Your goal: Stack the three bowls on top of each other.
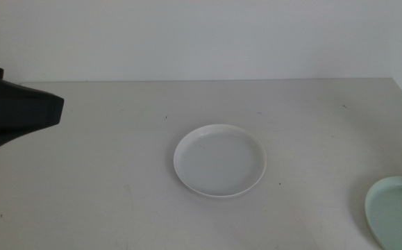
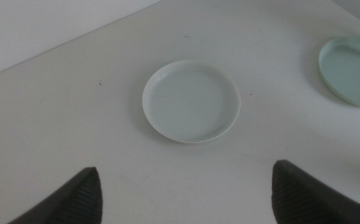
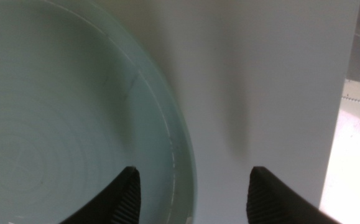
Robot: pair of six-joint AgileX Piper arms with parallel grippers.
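While left pincer hovers open, right pincer straddles mint bowl rim.

One bowl mid-table, another bowl well apart at front right edge, left gripper far left.

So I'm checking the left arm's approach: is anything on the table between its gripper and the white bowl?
Nothing visible. In the left wrist view only bare table lies between the open left gripper and the white bowl. The mint green bowl sits apart, off to one side.
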